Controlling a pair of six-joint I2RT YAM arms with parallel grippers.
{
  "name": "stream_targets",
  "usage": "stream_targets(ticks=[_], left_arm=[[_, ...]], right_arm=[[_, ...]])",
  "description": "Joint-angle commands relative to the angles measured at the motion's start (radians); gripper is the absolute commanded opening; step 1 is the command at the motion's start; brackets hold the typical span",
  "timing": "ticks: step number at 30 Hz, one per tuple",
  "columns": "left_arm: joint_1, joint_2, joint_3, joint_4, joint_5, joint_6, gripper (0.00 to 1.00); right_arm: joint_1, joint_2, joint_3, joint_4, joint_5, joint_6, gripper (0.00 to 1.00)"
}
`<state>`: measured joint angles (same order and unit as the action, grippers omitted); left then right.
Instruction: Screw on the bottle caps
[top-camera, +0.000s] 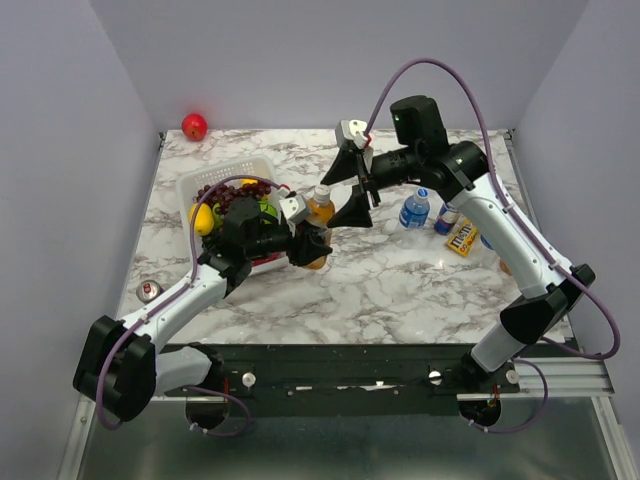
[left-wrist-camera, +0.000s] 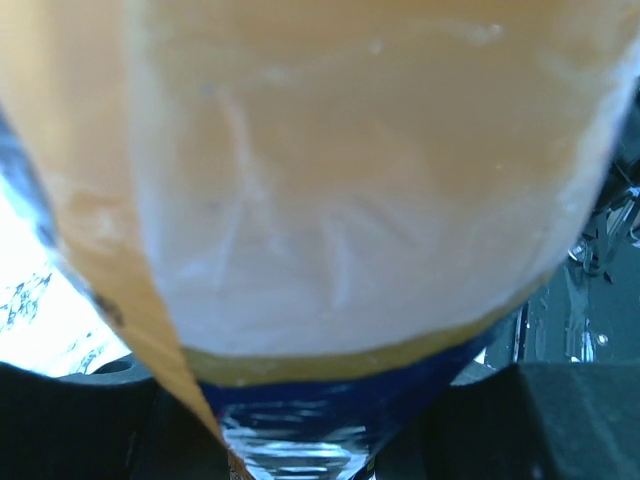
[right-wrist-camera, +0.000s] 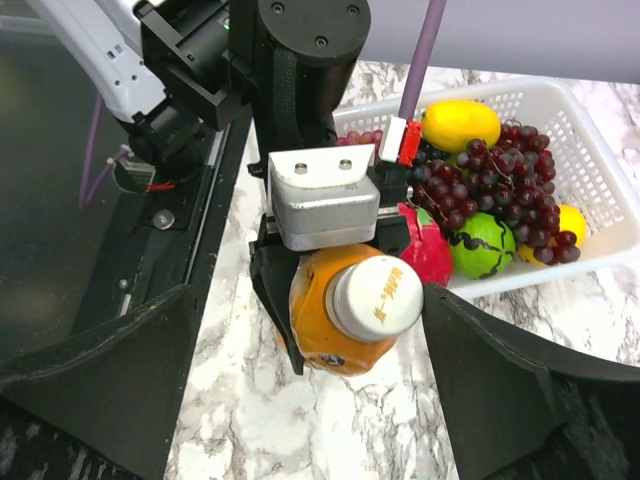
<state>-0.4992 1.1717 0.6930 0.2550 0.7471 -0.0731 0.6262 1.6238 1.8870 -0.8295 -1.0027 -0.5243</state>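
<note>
Glossy marble-look table (top-camera: 400, 290); smooth translucent plastic bottle (right-wrist-camera: 320, 335); white plastic lattice basket (right-wrist-camera: 585, 160)

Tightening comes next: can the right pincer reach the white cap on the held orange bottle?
Likely yes: right pincer is open, facing the white cap, nothing between; left pincer grips the orange bottle lower.

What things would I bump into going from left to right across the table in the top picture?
little can → white fruit basket → orange bottle → water bottle → yellow candy bag
</note>
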Motion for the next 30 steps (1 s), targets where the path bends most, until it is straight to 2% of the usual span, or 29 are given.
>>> stream_targets(ticks=[1, 6, 9, 13, 15, 17, 18, 20, 25, 30], left_arm=[[0.027, -0.015, 0.013, 0.058, -0.006, -0.04, 0.0], [0.04, -0.027, 0.007, 0.05, -0.017, -0.044, 0.0], [0.042, -0.03, 0.007, 0.033, -0.006, -0.014, 0.0], [0.037, -0.026, 0.01, 0.004, 0.023, 0.024, 0.0], [0.027, -0.018, 0.025, -0.04, 0.052, 0.067, 0.0], [0.019, -0.007, 0.04, -0.078, 0.072, 0.079, 0.0], [0.01, 0.003, 0.059, -0.092, 0.089, 0.105, 0.0], [0.002, 0.014, 0.077, -0.117, 0.098, 0.117, 0.0], [-0.013, 0.037, 0.122, -0.135, 0.107, 0.131, 0.0], [-0.013, 0.043, 0.135, -0.137, 0.106, 0.128, 0.0]], right_arm=[[0.004, -0.039, -0.025, -0.062, 0.05, 0.006, 0.99], [0.003, -0.061, 0.0, -0.158, 0.125, -0.048, 0.99], [-0.022, -0.079, 0.001, -0.215, 0.17, -0.054, 0.96], [-0.111, -0.064, 0.05, -0.117, 0.096, 0.102, 0.96], [-0.12, -0.051, 0.078, -0.048, 0.075, 0.113, 0.96], [-0.12, -0.059, 0.045, 0.042, -0.031, 0.131, 0.99], [-0.118, -0.064, 0.018, 0.163, -0.059, 0.157, 1.0], [-0.108, -0.053, -0.026, 0.243, -0.115, 0.236, 0.99], [-0.072, -0.001, -0.023, 0.25, -0.211, 0.23, 1.0], [-0.051, -0.008, -0.084, 0.242, -0.224, 0.21, 1.0]])
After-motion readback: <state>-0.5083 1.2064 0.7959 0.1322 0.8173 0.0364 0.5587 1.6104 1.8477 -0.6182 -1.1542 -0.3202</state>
